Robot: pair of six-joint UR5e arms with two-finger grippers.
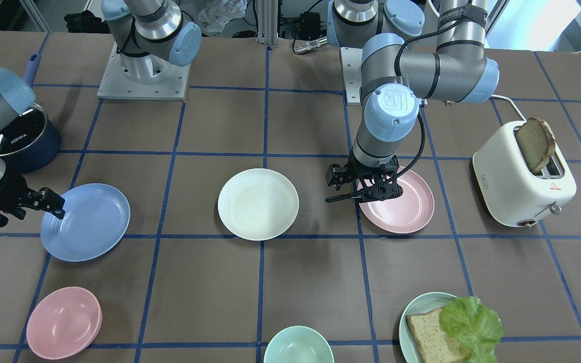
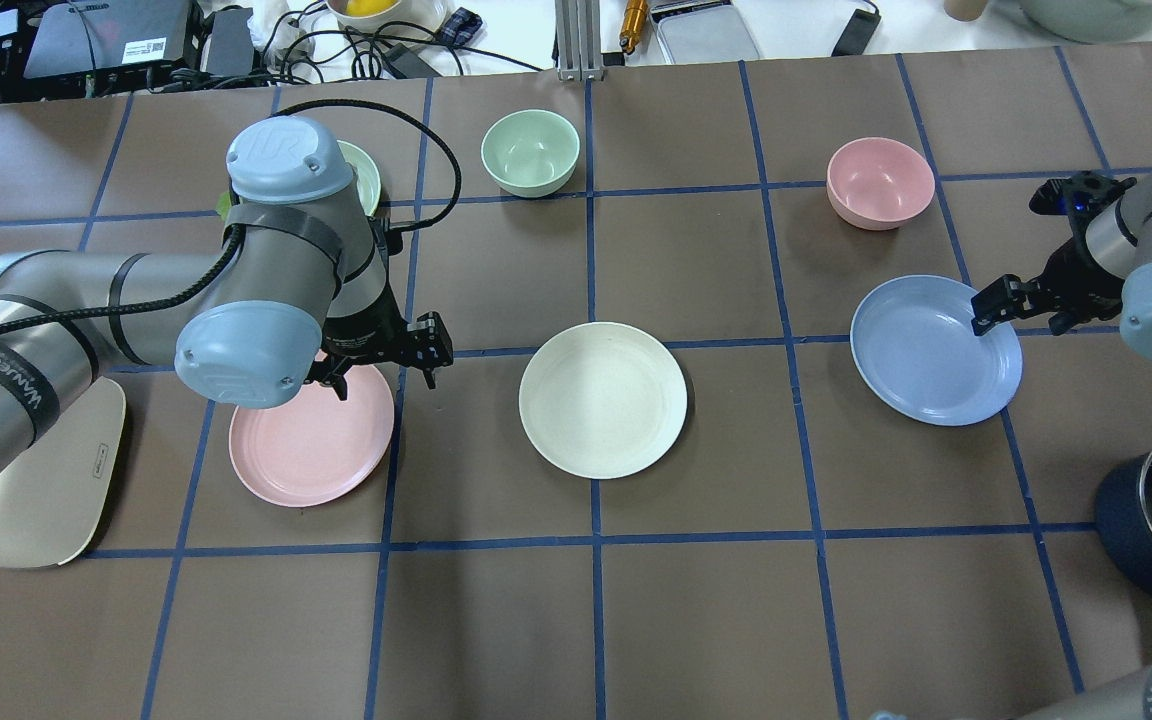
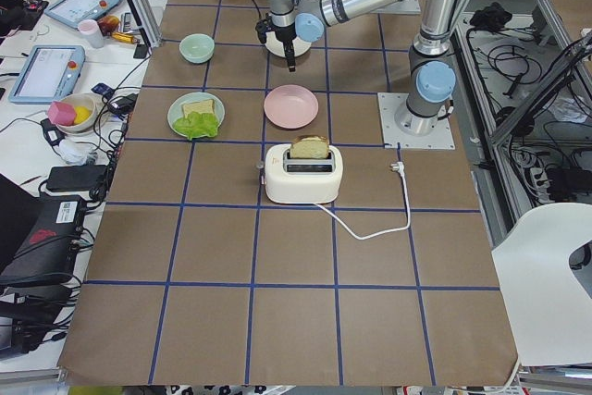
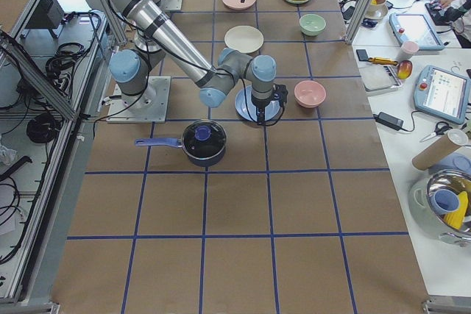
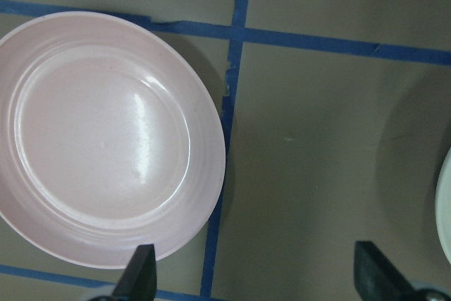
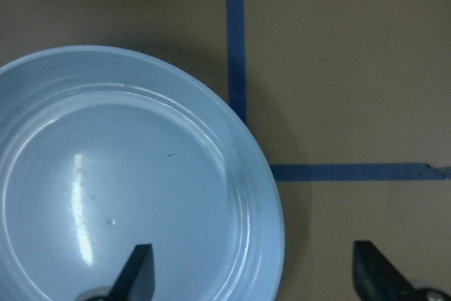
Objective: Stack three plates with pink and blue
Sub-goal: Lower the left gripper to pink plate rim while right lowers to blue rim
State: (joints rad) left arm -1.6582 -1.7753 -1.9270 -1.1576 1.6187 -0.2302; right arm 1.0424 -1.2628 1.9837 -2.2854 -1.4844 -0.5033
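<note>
The pale pink plate, the cream-white plate and the periwinkle blue plate lie apart in a row on the table. My left gripper is open and empty, low over the pink plate's edge nearest the cream plate, one finger over the rim and one over the table. My right gripper is open and empty, straddling the blue plate's outer rim.
A white toaster with a bread slice stands beyond the pink plate. A dark pot sits by the right arm. A pink bowl, a mint bowl and a mint plate with bread and lettuce line the operators' side.
</note>
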